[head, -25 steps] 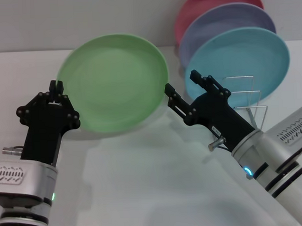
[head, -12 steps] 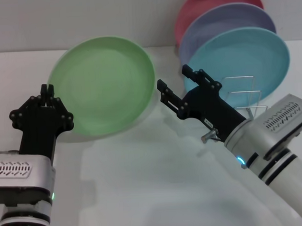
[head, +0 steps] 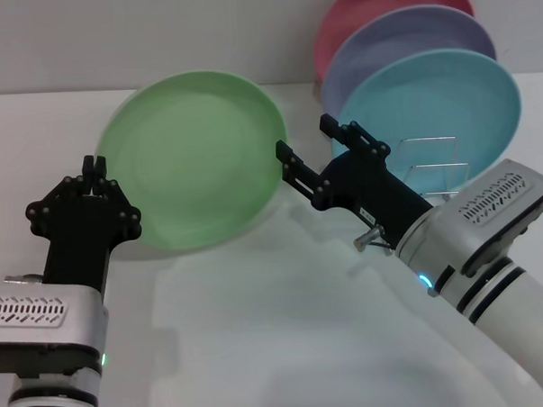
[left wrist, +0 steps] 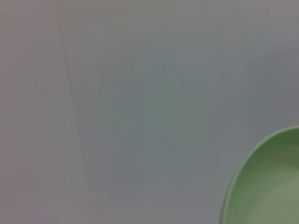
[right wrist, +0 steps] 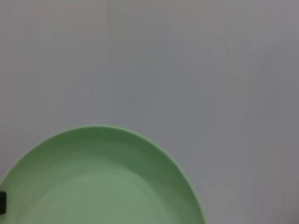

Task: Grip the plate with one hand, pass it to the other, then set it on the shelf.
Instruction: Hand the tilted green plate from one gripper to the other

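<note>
The light green plate (head: 196, 157) is held up off the table, tilted with its face toward me. My left gripper (head: 94, 171) is shut on its lower left rim. My right gripper (head: 305, 137) is open just to the right of the plate, with its nearer fingertip at the right rim and not clamping it. In the left wrist view the plate (left wrist: 264, 186) shows as a curved edge. A large arc of the plate (right wrist: 103, 182) appears in the right wrist view. The wire shelf (head: 437, 174) stands at the back right, behind my right arm.
A turquoise-blue plate (head: 438, 106), a lavender plate (head: 408, 35) and a pink plate (head: 380, 0) stand upright in the shelf's back slots. The white table (head: 259, 330) stretches out in front of both arms.
My right gripper has moved left, closing the gap to the plate's right rim. The left gripper has shifted the plate slightly left.
</note>
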